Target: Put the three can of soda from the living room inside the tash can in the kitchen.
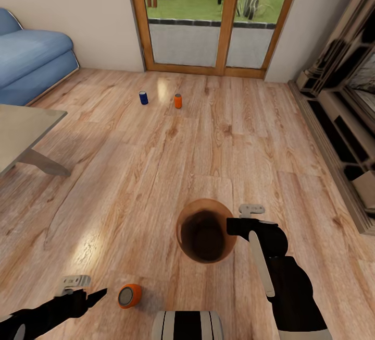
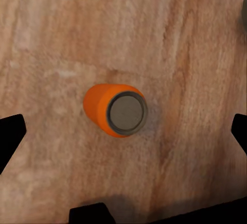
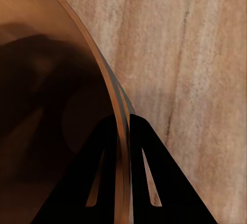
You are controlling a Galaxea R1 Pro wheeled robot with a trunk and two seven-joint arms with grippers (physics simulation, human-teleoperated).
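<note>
Head view: right gripper [image 1: 233, 227] clamps the trash can [image 1: 194, 214] rim; left gripper [image 2: 123, 126] apart.

One can [image 1: 129, 295] lies left of the bin [image 1: 187, 220]; two cans [image 1: 143, 97] beyond.

The wood-plank floor [image 1: 208, 136] carries a blue can [image 1: 143, 97] and an orange can [image 1: 178, 101] at upper centre, another orange can [image 1: 129, 295] at lower left.

Warm, faintly glossy wood-plank floor [image 1: 219, 136]; matt orange can [image 2: 116, 110] with dull metal end; smooth wood-toned bin interior [image 3: 46, 105].
</note>
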